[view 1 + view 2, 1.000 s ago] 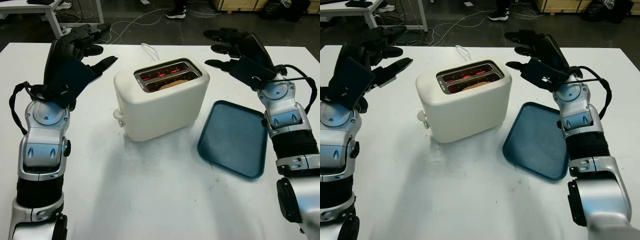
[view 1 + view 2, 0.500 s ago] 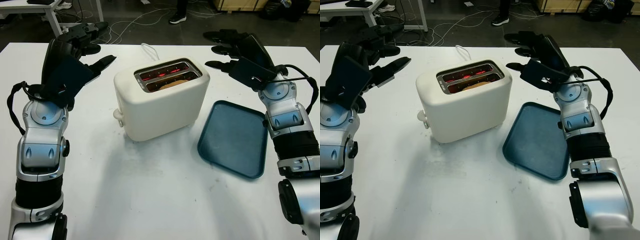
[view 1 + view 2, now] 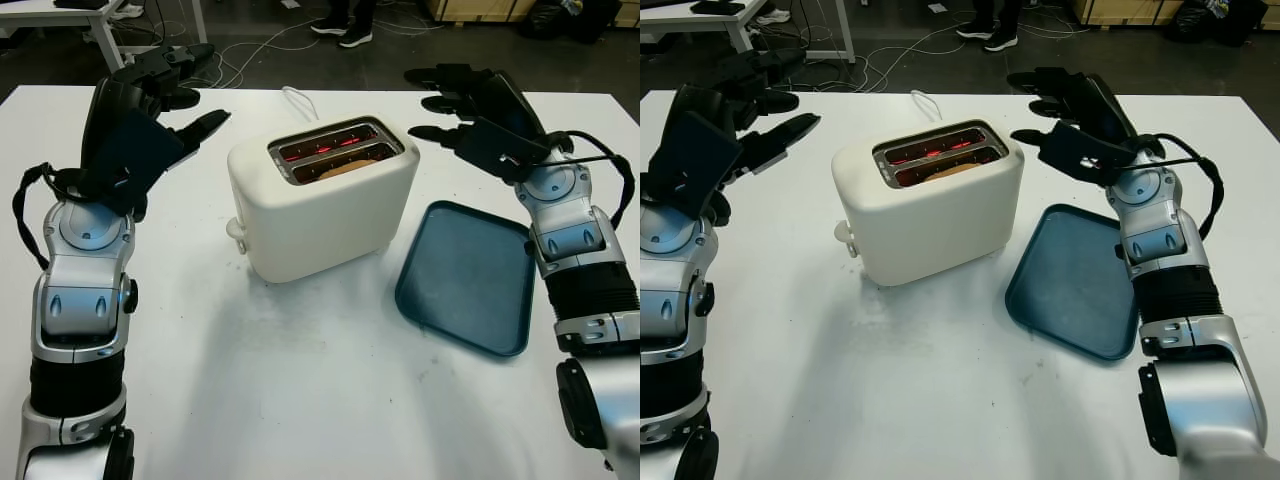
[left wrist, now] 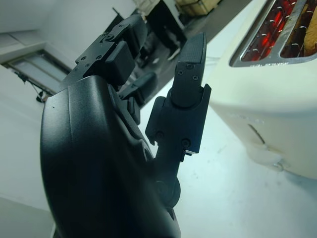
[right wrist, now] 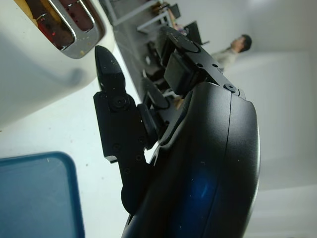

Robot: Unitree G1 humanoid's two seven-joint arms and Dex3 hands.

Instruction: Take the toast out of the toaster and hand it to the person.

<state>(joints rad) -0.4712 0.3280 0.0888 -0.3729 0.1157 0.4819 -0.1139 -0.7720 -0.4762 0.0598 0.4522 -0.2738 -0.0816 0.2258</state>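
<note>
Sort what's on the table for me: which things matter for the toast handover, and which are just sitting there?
Part of the job:
- toaster, mid-table, slots glowing red
- toast, down in the near slot
- left hand, open, beside the toaster
- right hand, open, on the toaster's other side
- person's feet, beyond the table

Just lying about:
- blue tray, beside the toaster

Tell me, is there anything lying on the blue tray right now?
No, the blue tray lies bare on the table, to the right of the toaster.
</note>
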